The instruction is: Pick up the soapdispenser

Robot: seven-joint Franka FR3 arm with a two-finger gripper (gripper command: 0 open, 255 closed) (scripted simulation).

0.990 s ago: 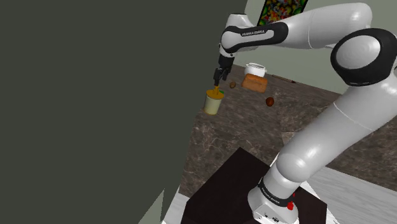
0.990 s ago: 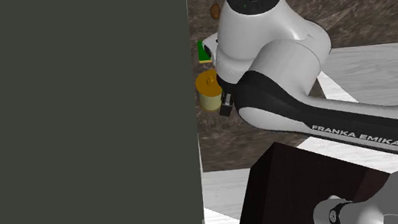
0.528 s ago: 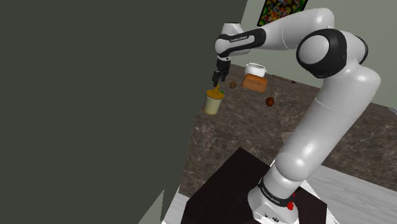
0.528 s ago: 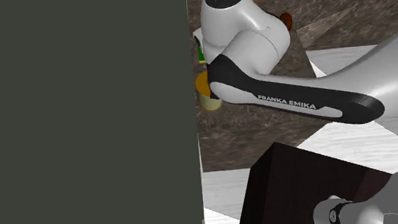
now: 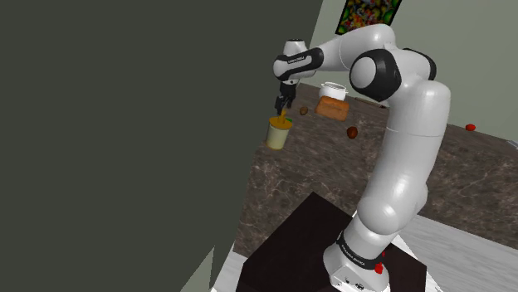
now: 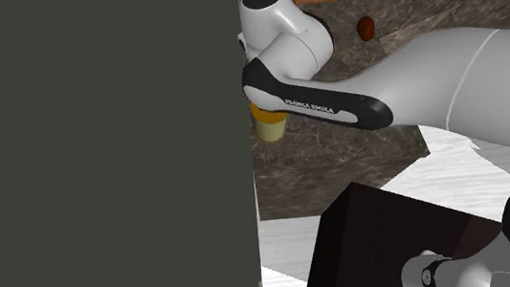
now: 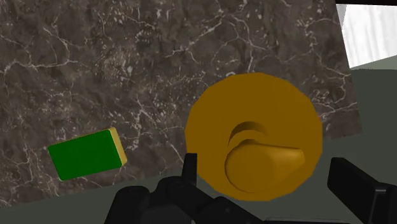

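Nearest, the dark stand (image 5: 303,245) is seen at the shoulder view's lower right, w/ the arm stretched up and left over the marbled worktop (image 5: 332,178). Further on, the hand (image 5: 282,108) is held directly above the soap dispenser (image 5: 278,134), which stands upright on the worktop, close to the edge by the dark grey wall (image 5: 124,124). In the wrist view the fingers (image 7: 356,189) are seen spread wide, one either side of the dispenser's orange top. No contact is made, so nothing is gripped. One finger looks v. close to the cap's rim, so the cap could be clipped on a descent.

The dispenser is judged stiff-walled and fairly light, though weight will depend on fill, which cannot be told. Its pale body looks smooth, round and slightly tapered, i.e. prob. slippery. The pump head (image 7: 257,164) is likely sprung and should not be pinched. Hold is best taken on the body below the cap, approx. mid-height, w/ a firm squeeze across the full width.

Beside it a green sponge (image 7: 86,154) lies flat, apart from it. Farther back, a brown loaf (image 5: 332,107) and a white pot (image 5: 334,88) are set well clear.
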